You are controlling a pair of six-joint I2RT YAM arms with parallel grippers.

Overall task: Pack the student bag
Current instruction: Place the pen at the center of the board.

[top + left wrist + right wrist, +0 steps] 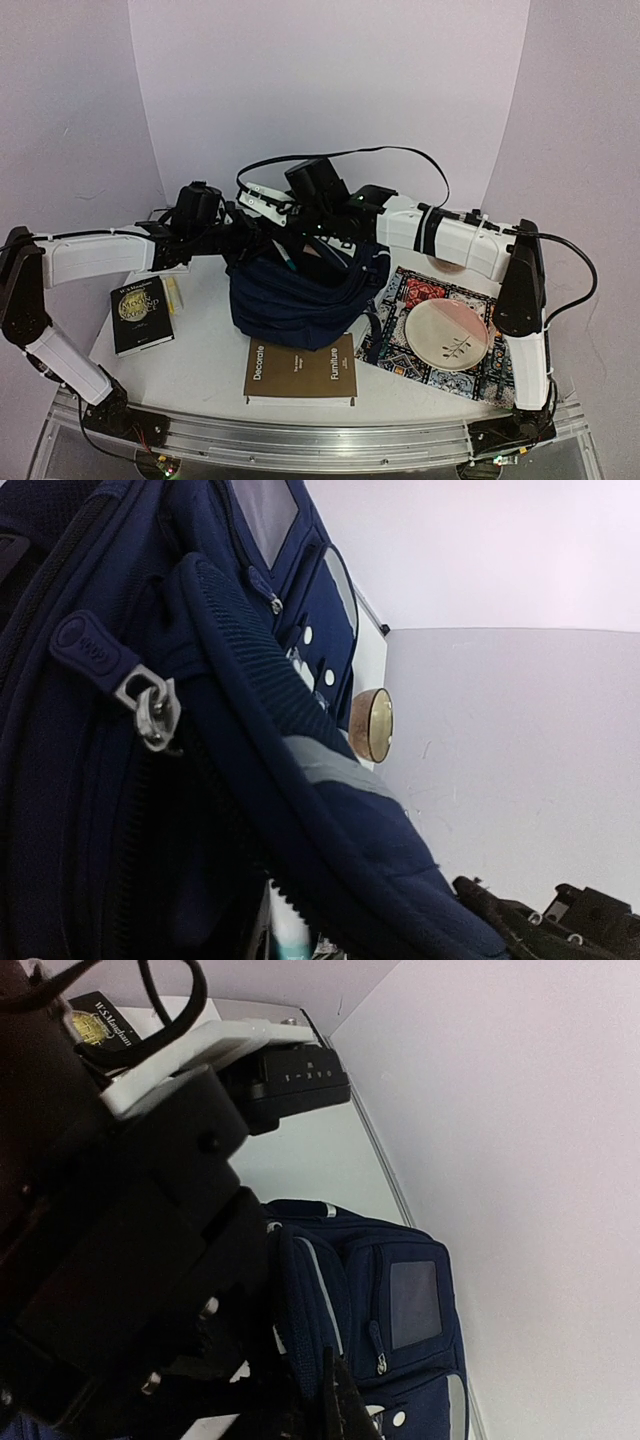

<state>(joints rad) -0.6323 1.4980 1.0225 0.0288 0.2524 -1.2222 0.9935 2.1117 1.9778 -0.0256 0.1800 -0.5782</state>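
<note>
The student bag [290, 300], navy with pale trim, stands at the table's middle with its top open. My left gripper [248, 232] is at the bag's upper left rim. In the left wrist view the padded rim [300, 780] runs down past the jaws, with one dark finger [510, 915] against it, and the gripper looks shut on a white and teal item. The item [288, 930] shows inside the opening, and also in the top view [287, 258]. My right gripper [305, 238] holds the bag's top rim. Only one dark fingertip [338, 1400] shows beside the bag [400, 1310].
A black book [140, 315] lies left of the bag and a brown book [300, 370] lies in front of it. A patterned mat [400, 295] with a pale plate [445, 335] lies to the right. A round brown bowl [372, 725] stands behind the mat.
</note>
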